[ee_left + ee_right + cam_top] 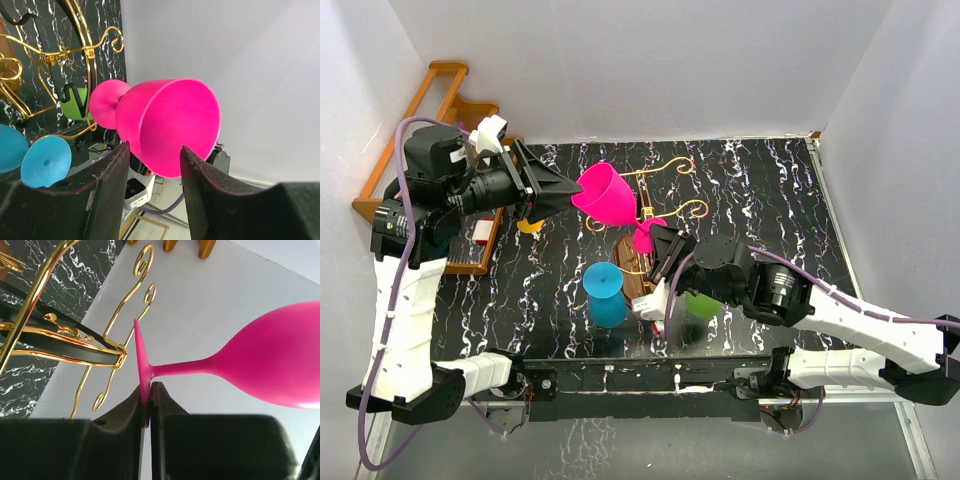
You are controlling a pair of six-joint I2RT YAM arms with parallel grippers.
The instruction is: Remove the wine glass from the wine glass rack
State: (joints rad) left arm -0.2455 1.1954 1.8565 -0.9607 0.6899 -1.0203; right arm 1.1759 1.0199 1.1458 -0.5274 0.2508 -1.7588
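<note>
The pink wine glass (pixel 603 196) lies on its side in the air, rim towards the left. My right gripper (pixel 657 250) is shut on the edge of its round foot (pixel 144 371). The foot sits right beside the end of a gold wire arm (pixel 102 342) of the wine glass rack (pixel 665 190). The rack's brown base (pixel 636 272) is below. My left gripper (pixel 560 190) is open. Its fingers (pixel 111 182) flank the lower rim of the bowl (pixel 170 125). I cannot tell whether they touch it.
A blue glass (pixel 605 293) stands upside down in front of the rack. A green glass (pixel 700 303) is partly hidden under my right arm. A stepped orange-brown wooden shelf (pixel 438 110) stands at the far left. White walls enclose the black marbled table (pixel 760 200).
</note>
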